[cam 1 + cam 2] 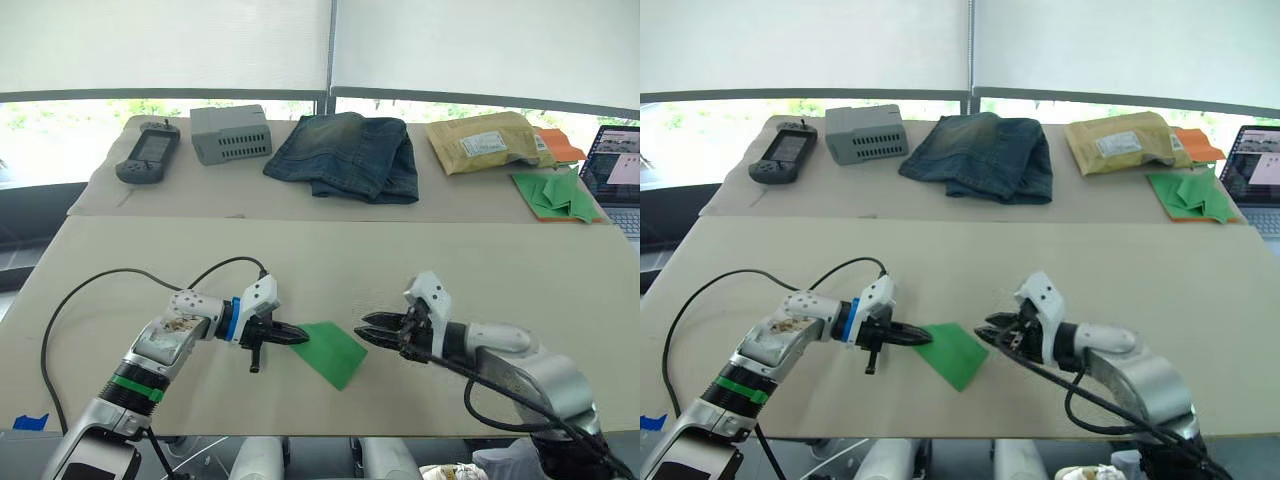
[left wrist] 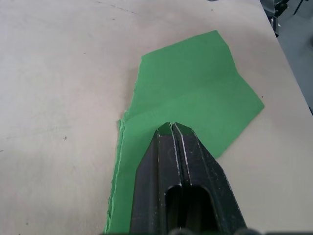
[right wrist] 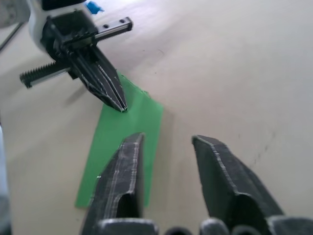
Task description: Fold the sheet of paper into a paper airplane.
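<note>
Folding barely begun: sheet of paper [image 1: 333,351] lies on the near table [image 1: 500,270], one fold in, left gripper [image 1: 297,337] clenched pressing its edge, right gripper [image 1: 366,332] spread just beside; remaining creases undone.

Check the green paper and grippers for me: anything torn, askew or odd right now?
One thing: the sheet of paper has a ragged, uneven edge beside the left gripper, which is pressed shut on top of it. The paper lies angled on the table, partly folded. The right gripper is open at its other edge.
</note>
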Controlling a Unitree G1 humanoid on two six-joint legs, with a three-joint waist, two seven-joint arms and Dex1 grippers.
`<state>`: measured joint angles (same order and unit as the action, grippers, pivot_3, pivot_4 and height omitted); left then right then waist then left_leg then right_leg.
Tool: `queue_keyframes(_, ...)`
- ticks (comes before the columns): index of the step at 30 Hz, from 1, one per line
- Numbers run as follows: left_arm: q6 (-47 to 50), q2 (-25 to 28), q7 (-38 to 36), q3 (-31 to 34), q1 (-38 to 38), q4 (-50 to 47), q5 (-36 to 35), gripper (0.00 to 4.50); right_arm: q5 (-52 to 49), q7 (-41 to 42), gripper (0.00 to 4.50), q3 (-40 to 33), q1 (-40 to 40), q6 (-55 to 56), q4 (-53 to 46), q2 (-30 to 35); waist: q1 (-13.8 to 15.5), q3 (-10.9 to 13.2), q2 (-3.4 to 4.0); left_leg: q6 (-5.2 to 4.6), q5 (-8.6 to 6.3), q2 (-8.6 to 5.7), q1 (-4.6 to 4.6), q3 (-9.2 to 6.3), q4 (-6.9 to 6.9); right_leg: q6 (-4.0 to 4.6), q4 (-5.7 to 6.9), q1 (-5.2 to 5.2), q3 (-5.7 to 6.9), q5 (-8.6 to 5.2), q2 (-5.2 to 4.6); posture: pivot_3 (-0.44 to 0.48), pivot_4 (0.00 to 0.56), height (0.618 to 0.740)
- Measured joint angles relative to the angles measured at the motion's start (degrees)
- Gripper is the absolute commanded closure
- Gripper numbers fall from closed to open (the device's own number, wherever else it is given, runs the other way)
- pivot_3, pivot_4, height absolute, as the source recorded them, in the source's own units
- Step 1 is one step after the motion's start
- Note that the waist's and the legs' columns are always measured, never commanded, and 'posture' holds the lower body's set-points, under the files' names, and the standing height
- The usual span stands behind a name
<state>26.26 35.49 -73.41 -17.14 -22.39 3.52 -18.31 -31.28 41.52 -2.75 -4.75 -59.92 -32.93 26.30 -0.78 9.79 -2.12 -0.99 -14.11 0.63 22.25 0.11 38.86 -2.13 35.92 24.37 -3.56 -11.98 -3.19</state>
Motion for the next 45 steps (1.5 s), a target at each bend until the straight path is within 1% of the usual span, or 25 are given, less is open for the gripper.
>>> queue_keyframes(2,0.1,0.1,-0.3,0.0,0.0,-0.1,0.0,4.5,-3.8,-1.9,2.25,-2.4,2.0,-4.5,-1.1,-0.8,0.0,0.0,0.0,0.0,0.0,0.0,0.0,-0.01,0.0,0.0,-0.01,0.0,0.0,0.0,0.0,0.0,0.15,0.728)
queue_keyframes(5,0.2,0.4,-0.6,0.1,0.1,-0.2,0.0,4.5,-6.2,-4.8,2.25,-3.1,4.2,-7.8,-1.7,-1.7,-0.2,0.0,0.0,0.0,0.0,0.02,0.0,-0.01,-0.01,0.0,-0.01,0.01,-0.01,0.0,0.0,0.0,0.15,0.728)
queue_keyframes(11,0.4,0.5,-1.3,0.1,0.2,-0.4,0.0,4.5,-10.8,-7.8,2.25,-3.4,3.6,-10.8,-1.7,-3.9,-0.3,0.0,0.01,0.0,0.0,0.05,0.01,-0.01,-0.02,0.0,-0.04,0.02,-0.01,0.0,0.03,0.0,0.15,0.728)
queue_keyframes(14,0.5,0.6,-1.5,0.1,0.2,-0.4,0.0,4.5,-12.3,-8.7,2.94,-3.1,2.8,-11.0,-1.4,-4.2,-0.3,0.0,0.01,0.0,0.0,0.05,0.01,0.0,-0.03,0.0,-0.04,0.02,-0.01,0.0,0.04,0.0,0.15,0.728)
queue_keyframes(17,0.9,1.1,-1.9,0.1,0.2,-0.5,0.0,4.5,-12.6,-8.4,4.05,-1.0,2.5,-10.2,-1.4,-2.6,-0.3,0.0,0.01,0.0,0.0,0.05,0.01,0.0,-0.04,0.0,-0.05,0.03,-0.01,-0.01,0.04,0.0,0.15,0.728)
queue_keyframes(18,1.1,1.4,-2.0,0.1,0.2,-0.5,0.0,4.5,-12.6,-7.9,4.34,-0.1,2.4,-9.4,-1.4,-1.6,-0.3,0.0,0.01,0.0,0.0,0.05,0.01,0.01,-0.04,0.0,-0.05,0.03,-0.01,-0.01,0.04,0.0,0.15,0.728)
queue_keyframes(19,1.2,1.5,-2.1,0.2,0.2,-0.5,0.0,4.5,-12.6,-7.6,4.43,0.3,2.4,-8.9,-1.5,-1.0,-0.3,0.0,0.01,0.0,0.0,0.05,0.01,0.01,-0.04,-0.01,-0.05,0.03,-0.01,-0.01,0.04,0.0,0.15,0.728)
queue_keyframes(25,1.6,1.9,-2.1,0.3,0.4,-1.2,-0.1,4.5,-11.3,-4.6,4.43,5.3,0.8,-3.1,-1.9,3.7,-0.4,0.0,0.01,0.0,0.0,0.07,0.02,0.01,-0.04,-0.01,-0.06,0.04,-0.01,-0.01,0.08,0.0,0.15,0.728)
queue_keyframes(29,3.1,1.9,-1.9,0.9,0.7,-1.7,-1.0,4.5,-3.7,-2.0,4.43,12.4,-2.2,3.8,-1.3,9.9,-0.5,0.0,0.01,0.0,0.0,0.07,0.03,0.04,-0.03,-0.01,-0.06,0.07,-0.01,-0.01,0.07,0.0,0.15,0.728)
queue_keyframes(32,4.3,2.3,-1.9,1.2,1.0,-2.3,-1.5,4.5,0.3,0.4,4.43,15.8,-5.6,8.1,0.8,12.6,-0.6,0.0,0.0,0.0,0.0,0.07,0.04,0.05,-0.04,-0.01,-0.06,0.12,-0.01,-0.01,0.09,0.0,0.15,0.728)
queue_keyframes(36,4.7,2.7,-2.2,1.2,1.3,-3.0,-1.7,4.5,4.6,4.9,4.43,18.7,-12.0,12.7,6.0,14.9,-0.5,0.0,-0.01,0.0,0.0,0.04,0.08,0.05,-0.03,-0.01,-0.06,0.14,-0.01,-0.01,0.08,0.0,0.15,0.728)
queue_keyframes(41,4.6,2.7,-2.1,1.2,1.4,-3.2,-1.7,4.5,8.9,11.2,4.43,22.1,-19.1,18.8,14.3,15.4,-0.3,0.0,-0.01,-0.01,0.0,0.04,0.07,0.08,-0.02,-0.01,-0.07,0.14,-0.01,0.0,0.08,0.0,0.15,0.728)
queue_keyframes(45,4.6,2.6,-1.9,1.2,1.6,-3.3,-1.7,4.5,13.1,14.5,4.43,24.6,-21.7,24.2,18.4,15.3,-0.1,0.0,-0.01,0.0,0.0,0.03,0.08,0.07,-0.02,0.0,-0.06,0.14,0.0,0.0,0.07,0.0,0.15,0.728)
